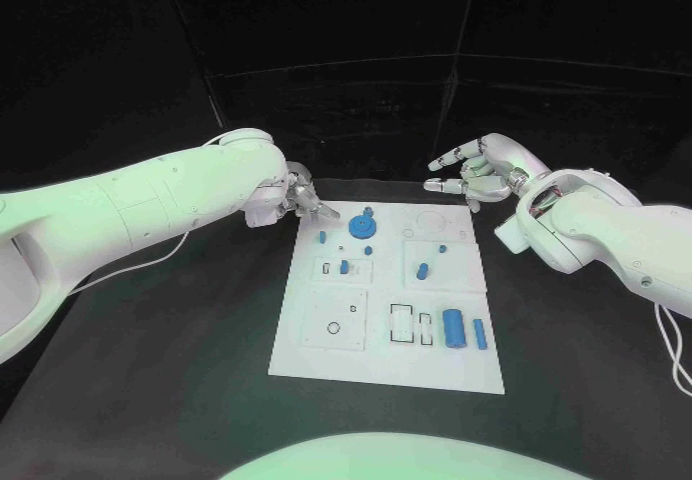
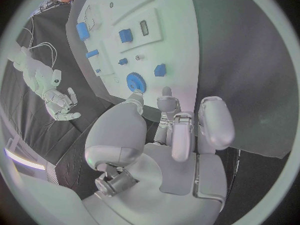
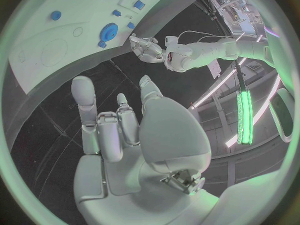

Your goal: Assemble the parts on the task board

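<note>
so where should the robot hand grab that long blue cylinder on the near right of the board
Pinch the long blue cylinder across its middle, coming straight down from above. It lies flat on the white board, with its rounded sides exposed and a flatter blue bar close on one side.

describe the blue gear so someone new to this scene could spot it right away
Start at the white task board in the middle of the black table and go to its far corner beside the left hand. The blue gear lies there: a round toothed disc, the widest blue piece around.

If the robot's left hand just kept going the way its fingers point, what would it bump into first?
Most likely the task board or the small blue piece near its edge: the left hand's fingertips point down at them, very close, though depth is unclear.
</note>
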You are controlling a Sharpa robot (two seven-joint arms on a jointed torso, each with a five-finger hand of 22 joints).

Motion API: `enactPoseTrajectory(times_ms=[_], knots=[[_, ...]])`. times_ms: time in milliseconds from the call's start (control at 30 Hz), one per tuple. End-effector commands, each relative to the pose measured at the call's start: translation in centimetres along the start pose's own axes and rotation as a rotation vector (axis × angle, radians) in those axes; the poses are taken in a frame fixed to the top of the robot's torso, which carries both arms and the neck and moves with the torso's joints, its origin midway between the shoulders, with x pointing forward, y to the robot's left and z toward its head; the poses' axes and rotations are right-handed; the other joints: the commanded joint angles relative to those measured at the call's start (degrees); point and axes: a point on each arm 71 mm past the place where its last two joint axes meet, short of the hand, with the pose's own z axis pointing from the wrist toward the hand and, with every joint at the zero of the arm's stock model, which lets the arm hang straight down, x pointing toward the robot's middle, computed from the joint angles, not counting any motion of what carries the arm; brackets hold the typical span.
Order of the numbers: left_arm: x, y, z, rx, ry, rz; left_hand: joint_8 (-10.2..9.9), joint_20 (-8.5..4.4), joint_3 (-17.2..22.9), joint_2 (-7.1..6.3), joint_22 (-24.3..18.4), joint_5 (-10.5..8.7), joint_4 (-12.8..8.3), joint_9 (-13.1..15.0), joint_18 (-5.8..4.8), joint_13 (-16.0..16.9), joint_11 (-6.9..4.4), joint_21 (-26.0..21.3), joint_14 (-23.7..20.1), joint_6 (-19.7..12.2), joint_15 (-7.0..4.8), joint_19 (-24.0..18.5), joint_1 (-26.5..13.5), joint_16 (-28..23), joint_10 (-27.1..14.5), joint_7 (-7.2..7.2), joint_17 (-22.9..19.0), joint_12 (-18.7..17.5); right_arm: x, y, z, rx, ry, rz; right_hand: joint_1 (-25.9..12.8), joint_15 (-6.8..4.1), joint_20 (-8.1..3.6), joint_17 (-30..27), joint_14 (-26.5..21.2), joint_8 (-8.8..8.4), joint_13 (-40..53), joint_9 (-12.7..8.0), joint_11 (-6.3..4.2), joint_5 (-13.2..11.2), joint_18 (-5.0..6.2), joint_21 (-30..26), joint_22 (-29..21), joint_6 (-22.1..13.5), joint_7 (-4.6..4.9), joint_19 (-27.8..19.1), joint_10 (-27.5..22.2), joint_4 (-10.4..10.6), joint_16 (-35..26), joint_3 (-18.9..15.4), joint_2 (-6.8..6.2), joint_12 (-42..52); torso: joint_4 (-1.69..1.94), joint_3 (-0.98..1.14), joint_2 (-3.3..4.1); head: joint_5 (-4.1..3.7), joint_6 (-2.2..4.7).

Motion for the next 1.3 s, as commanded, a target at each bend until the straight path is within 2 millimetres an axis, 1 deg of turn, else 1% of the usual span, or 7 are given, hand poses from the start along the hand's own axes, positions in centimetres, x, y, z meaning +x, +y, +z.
enactPoseTrajectory(times_ms=[33,167,400,633,1000,1133,1300], knots=[[0.3,0.0,0.2,0.001,0.038,0.015,-0.23,0.40,-0.33,-0.14,-0.09,-0.15,0.00,-0.13,0.03,-0.07,0.18,-0.30,6.04,0.11,0.51,-0.14,0.49,0.18,-0.26,0.35,15.09,-0.07,0.0,0.2,0.1,-0.015,0.004,-0.002,-0.23,-0.21,0.04,6.69,3.94,-0.36,0.82,-0.08,-0.11,0.26,1.08,-0.29,-0.05,-0.47,0.05,-0.35,-0.34,-0.07,-0.25,-0.28,0.17,-0.18,0.08,0.06,-0.01,-0.07,-0.07],[0.7,-0.2,0.4,0.001,0.057,0.025,-0.46,0.43,-0.80,-0.05,-0.16,-0.15,0.17,-0.45,0.05,-0.29,0.22,-0.38,6.04,0.17,0.55,-0.17,0.70,0.18,-0.41,0.40,15.09,-0.18,0.0,0.2,0.1,-0.017,0.007,-0.002,-0.22,-0.21,0.05,6.63,3.93,-0.37,0.76,-0.08,-0.11,0.29,1.09,-0.33,-0.13,-0.48,0.05,-0.38,-0.38,-0.06,-0.28,-0.30,0.23,-0.22,0.11,0.06,0.00,-0.37,0.04],[1.0,-0.5,0.6,0.000,0.077,0.037,-0.76,0.48,-1.29,0.48,-0.19,-0.14,0.13,-1.00,0.05,-0.46,0.28,-0.46,6.04,0.43,0.61,-0.22,1.67,0.18,-0.59,0.45,15.09,-0.25,0.1,0.2,0.1,-0.018,0.009,-0.001,-0.22,-0.21,0.05,6.63,3.93,-0.37,0.76,-0.08,-0.11,0.29,1.09,-0.33,-0.13,-0.48,0.05,-0.38,-0.38,-0.06,-0.28,-0.30,0.23,-0.22,0.02,0.02,-0.02,-0.10,-0.11],[1.5,-0.5,0.7,-0.007,0.105,0.059,-0.89,0.52,-1.89,1.16,0.02,-0.13,-0.26,-1.61,0.03,-0.40,0.25,-0.35,6.04,1.09,0.61,-0.19,3.15,0.18,-0.58,0.39,15.09,-0.12,0.1,0.3,0.2,-0.018,0.010,-0.001,-0.20,-0.21,0.05,6.62,3.93,-0.38,0.76,-0.09,-0.10,0.35,1.08,-0.33,-0.11,-0.49,0.06,-0.36,-0.38,-0.05,-0.29,-0.31,0.30,-0.23,0.15,0.04,-0.01,-0.15,-0.18],[1.8,-0.3,0.8,-0.017,0.114,0.081,-0.89,0.53,-2.16,1.68,-0.12,-0.12,-0.40,-1.89,0.06,-0.52,0.22,-0.49,6.04,1.44,0.61,-0.24,3.77,0.18,-0.65,0.35,15.09,-0.15,0.1,0.3,0.2,-0.018,0.010,-0.001,-0.17,-0.21,0.05,6.67,3.94,-0.39,0.81,-0.08,-0.10,0.44,1.08,-0.33,-0.10,-0.50,0.06,-0.35,-0.34,-0.04,-0.27,-0.31,0.40,-0.18,0.04,0.08,-0.04,-0.01,-0.36],[1.8,-0.4,0.8,-0.015,0.114,0.085,-0.88,0.53,-2.28,1.87,-0.08,-0.12,-0.55,-2.01,0.06,-0.45,0.20,-0.48,6.04,1.60,0.59,-0.24,4.14,0.18,-0.62,0.32,15.09,-0.08,0.1,0.2,0.2,-0.018,0.010,-0.001,-0.17,-0.21,0.05,6.67,3.94,-0.39,0.81,-0.08,-0.10,0.44,1.08,-0.33,-0.10,-0.50,0.06,-0.35,-0.34,-0.04,-0.27,-0.31,0.40,-0.18,0.09,0.04,-0.02,-0.08,-0.36],[1.9,-0.6,0.7,-0.010,0.108,0.084,-0.82,0.52,-2.40,2.51,0.05,-0.11,-0.93,-2.26,0.04,-0.44,0.15,-0.41,6.04,1.96,0.55,-0.20,5.03,0.18,-0.59,0.25,15.09,-0.02,0.1,0.3,0.2,-0.018,0.011,-0.001,-0.17,-0.21,0.05,6.67,3.94,-0.39,0.81,-0.08,-0.10,0.44,1.08,-0.33,-0.10,-0.50,0.06,-0.35,-0.34,-0.04,-0.27,-0.31,0.40,-0.18,0.08,0.05,-0.05,-0.02,-0.41]])
